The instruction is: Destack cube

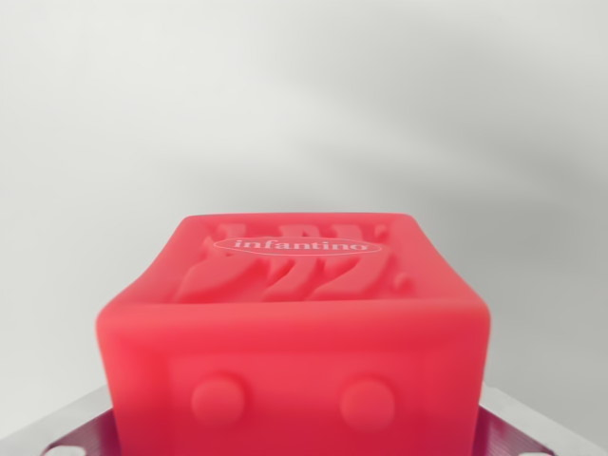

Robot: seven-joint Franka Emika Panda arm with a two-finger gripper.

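Red cube (294,323) sits between the tool (294,442) jaws, apparently gripped and lifted; grip closure cannot be confirmed. Remaining: placement on table.

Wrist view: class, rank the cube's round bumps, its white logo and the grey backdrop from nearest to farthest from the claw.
1. Round bumps, low on the cube, on its near face.
2. White logo, centre of its top.
3. Grey backdrop, beyond, above.

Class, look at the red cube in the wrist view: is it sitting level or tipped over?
Level, as far as the view shows. The red cube has its logo face up and its edges square. What lies beneath it is hidden.
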